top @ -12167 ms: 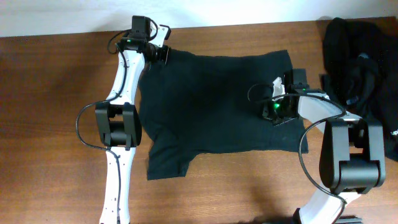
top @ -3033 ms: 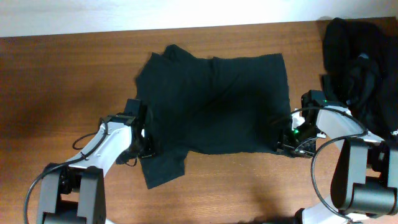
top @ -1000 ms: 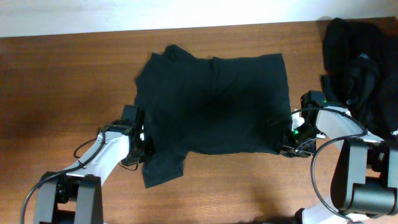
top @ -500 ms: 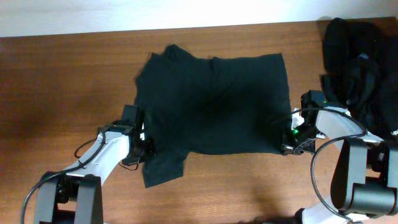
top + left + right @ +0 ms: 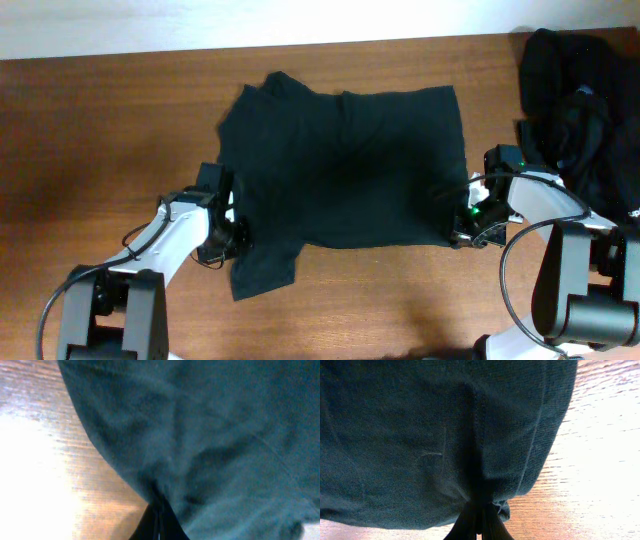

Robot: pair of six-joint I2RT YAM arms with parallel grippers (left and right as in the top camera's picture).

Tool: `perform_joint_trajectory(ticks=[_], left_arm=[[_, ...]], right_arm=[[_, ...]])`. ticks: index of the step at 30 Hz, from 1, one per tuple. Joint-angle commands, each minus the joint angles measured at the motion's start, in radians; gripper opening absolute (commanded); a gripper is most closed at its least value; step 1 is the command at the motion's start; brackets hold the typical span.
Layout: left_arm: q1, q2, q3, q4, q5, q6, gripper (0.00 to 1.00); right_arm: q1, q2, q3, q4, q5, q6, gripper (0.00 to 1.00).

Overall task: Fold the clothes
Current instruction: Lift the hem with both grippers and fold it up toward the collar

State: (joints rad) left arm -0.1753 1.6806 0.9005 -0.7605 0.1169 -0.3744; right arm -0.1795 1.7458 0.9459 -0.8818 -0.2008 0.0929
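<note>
T-shirt [image 5: 345,165], black — lying flat on table [image 5: 100,120]; left gripper [image 5: 234,238] pinching its edge by the near sleeve, right gripper [image 5: 458,236] clamping its hem corner.

A plain black T-shirt [image 5: 345,165], with no print, lies on a reddish-brown table [image 5: 100,130] with fine wood grain. At the table's right edge, a heap of clothes [image 5: 575,120] is the same black. The left arm [image 5: 170,240] and right arm [image 5: 545,195] are white with black joints, and the right one shows a small green light [image 5: 473,210].
</note>
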Motion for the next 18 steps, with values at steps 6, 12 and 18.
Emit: perform_joint_trajectory(ticks=[6, 12, 18], left_arm=[[0.002, -0.010, 0.163, -0.065, 0.021, 0.009, 0.01], [0.002, -0.010, 0.233, -0.082, 0.021, 0.009, 0.00], [0.002, -0.010, 0.245, -0.082, 0.021, 0.009, 0.01]], right_arm=[[0.003, 0.010, 0.049, -0.042, -0.026, -0.007, 0.04], [0.003, 0.010, 0.156, -0.140, -0.031, -0.007, 0.04], [0.003, 0.010, 0.243, -0.196, -0.031, -0.007, 0.04]])
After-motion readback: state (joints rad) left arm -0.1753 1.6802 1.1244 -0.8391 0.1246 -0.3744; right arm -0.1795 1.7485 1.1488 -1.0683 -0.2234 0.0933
